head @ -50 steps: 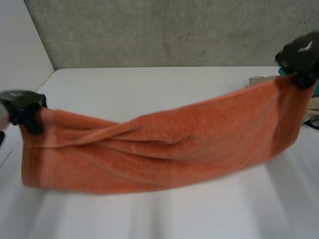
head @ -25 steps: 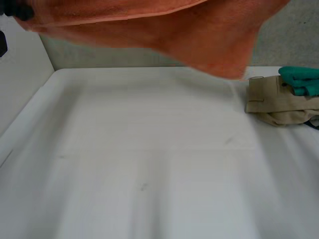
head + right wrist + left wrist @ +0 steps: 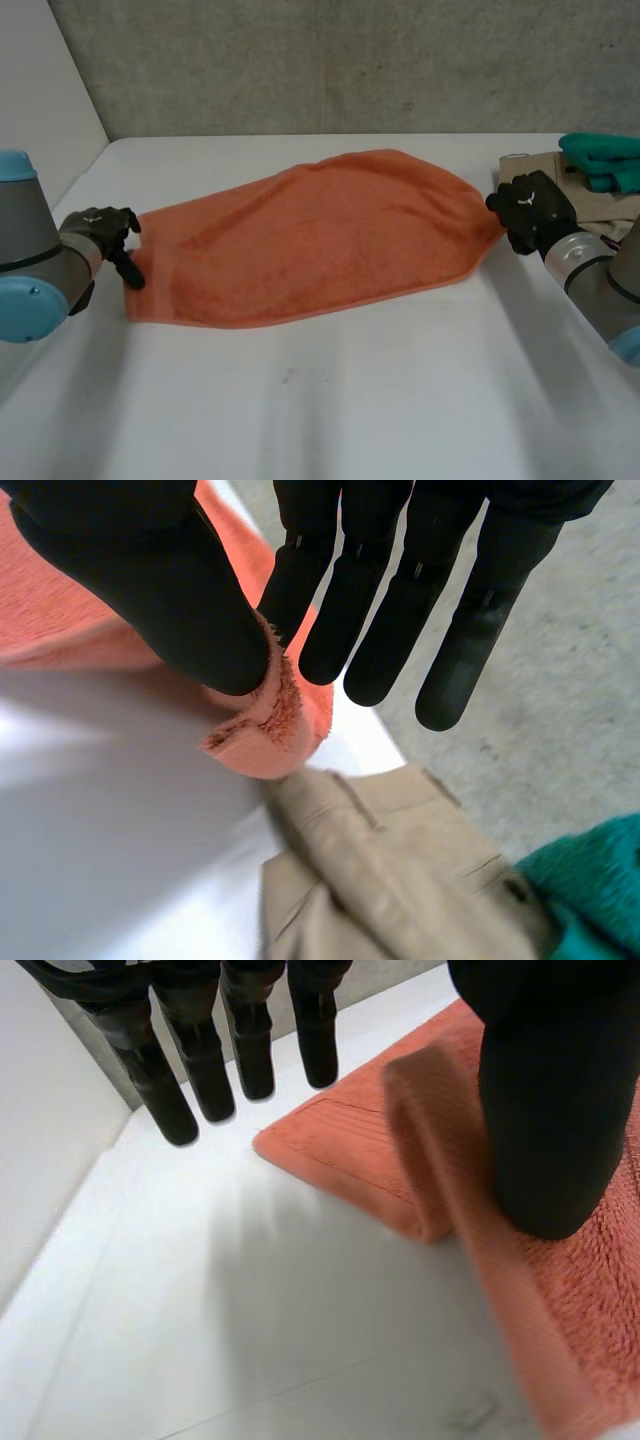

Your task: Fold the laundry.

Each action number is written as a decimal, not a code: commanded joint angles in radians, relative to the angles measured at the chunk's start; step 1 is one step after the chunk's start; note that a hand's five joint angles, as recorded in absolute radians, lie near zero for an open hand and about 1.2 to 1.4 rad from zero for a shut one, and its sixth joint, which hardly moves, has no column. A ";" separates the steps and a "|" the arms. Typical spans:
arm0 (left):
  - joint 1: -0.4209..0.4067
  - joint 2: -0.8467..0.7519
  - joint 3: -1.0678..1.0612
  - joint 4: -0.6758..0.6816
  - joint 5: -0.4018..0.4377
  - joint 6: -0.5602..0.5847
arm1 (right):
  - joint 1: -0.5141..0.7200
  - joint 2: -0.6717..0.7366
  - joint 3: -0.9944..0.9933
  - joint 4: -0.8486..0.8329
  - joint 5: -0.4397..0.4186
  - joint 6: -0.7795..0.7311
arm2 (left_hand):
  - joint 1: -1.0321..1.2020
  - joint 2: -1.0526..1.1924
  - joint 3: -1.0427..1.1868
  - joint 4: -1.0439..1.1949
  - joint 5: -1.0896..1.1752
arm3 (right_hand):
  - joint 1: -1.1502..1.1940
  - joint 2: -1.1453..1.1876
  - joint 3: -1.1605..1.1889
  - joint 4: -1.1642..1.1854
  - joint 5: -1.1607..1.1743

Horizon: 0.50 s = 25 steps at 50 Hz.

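Clearly the towel (image 3: pixel 320 235) seems soft and limp; grip corners: right hand (image 3: pixel 535 210) pinches one, left hand (image 3: pixel 100 230) has straight fingers (image 3: pixel 160 1080).

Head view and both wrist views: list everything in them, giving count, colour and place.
orange towel: one, orange, spread flat across the middle of the table between the hands
trousers: one pair, beige, crumpled on the table just past the right hand
teal cloth: one, teal, lying on the trousers
table: one, white, under everything
wall: one, grey, behind the table
left hand: black, open, thumb on the towel's end
right hand: black, pinching the towel's opposite corner
arms: two, grey with light-blue caps
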State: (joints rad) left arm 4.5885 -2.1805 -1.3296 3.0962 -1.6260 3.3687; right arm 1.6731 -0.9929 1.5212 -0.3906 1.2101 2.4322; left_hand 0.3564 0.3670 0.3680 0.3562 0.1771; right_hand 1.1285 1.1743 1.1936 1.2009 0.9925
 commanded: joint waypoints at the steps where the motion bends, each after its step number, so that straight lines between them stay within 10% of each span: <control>1: 0.020 0.169 -0.095 0.058 -0.003 0.018 | -0.012 -0.026 -0.004 0.055 0.002 0.013 | -0.084 -0.095 -0.096 -0.084 -0.079 | 0.268 0.222 0.203 0.195 0.229; 17: 0.041 0.465 -0.594 0.163 0.268 0.314 | -0.027 -0.072 0.051 0.055 -0.006 0.050 | 0.368 0.357 0.356 0.368 0.372 | 0.268 0.222 0.203 0.195 0.229; 25: 0.047 0.342 -0.585 0.226 0.284 0.382 | -0.024 -0.064 0.053 0.061 -0.007 0.045 | 0.098 0.088 0.087 0.099 0.103 | 0.268 0.222 0.203 0.195 0.229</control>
State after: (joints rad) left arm 4.6319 -1.7377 -1.9393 3.2814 -1.3424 3.7123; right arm 1.6465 -1.0637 1.5733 -0.3358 1.2029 2.4806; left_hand 0.6031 0.5971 0.5979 0.5964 0.4195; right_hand 1.1285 1.1743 1.1936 1.2009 0.9925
